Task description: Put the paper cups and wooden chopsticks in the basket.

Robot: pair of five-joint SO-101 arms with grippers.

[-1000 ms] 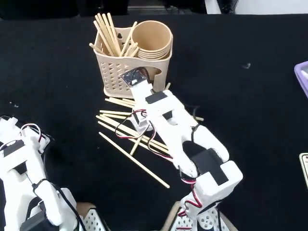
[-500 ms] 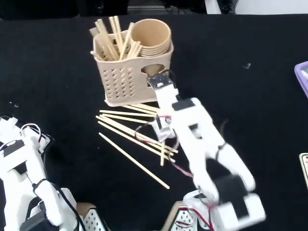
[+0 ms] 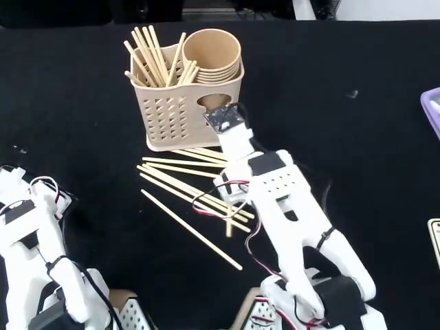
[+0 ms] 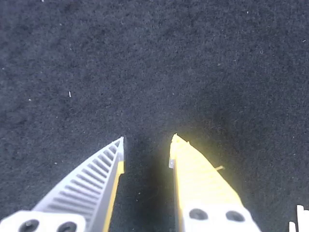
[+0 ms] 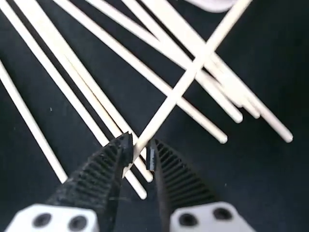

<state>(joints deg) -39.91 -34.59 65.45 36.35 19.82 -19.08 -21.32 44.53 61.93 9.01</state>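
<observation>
A beige perforated basket (image 3: 176, 113) stands at the back of the black table, holding a stack of paper cups (image 3: 212, 53) and several wooden chopsticks (image 3: 152, 60). Several loose chopsticks (image 3: 180, 184) lie fanned out in front of it. My right arm bends over the right end of that pile. In the right wrist view my right gripper (image 5: 137, 145) is shut on the end of one chopstick (image 5: 193, 72), which slants across the others. The left arm (image 3: 27, 234) rests at the front left. Its gripper (image 4: 146, 142) is open over bare cloth.
A purple container (image 3: 432, 108) pokes in at the right edge, with a pale flat object (image 3: 435, 237) lower on that edge. Black cloth covers the table (image 3: 357, 151). One loose chopstick (image 3: 191, 229) lies apart, nearer the front.
The right arm has swung to the right, and the chopstick in its gripper moved with it. The basket has shifted and turned a little. The left arm has stayed still.
</observation>
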